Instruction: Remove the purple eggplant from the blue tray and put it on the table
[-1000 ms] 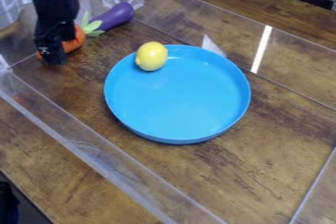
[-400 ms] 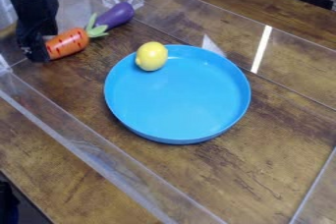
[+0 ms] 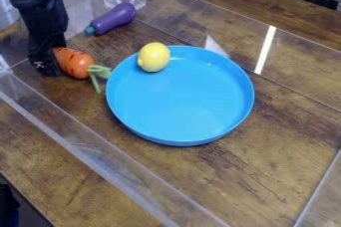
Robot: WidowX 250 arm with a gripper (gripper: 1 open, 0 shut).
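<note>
Purple eggplant (image 3: pixel 114 17) lies on the table (image 3: pixel 266 171) near its far-left corner, outside the blue tray (image 3: pixel 186 107); task still in progress. Gripper (image 3: pixel 48 64) holding the orange carrot.

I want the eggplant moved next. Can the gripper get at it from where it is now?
Probably yes. The eggplant lies in the open on the table, outside the tray, with nothing over it. The gripper is holding the carrot, so it would have to put that down first.
</note>
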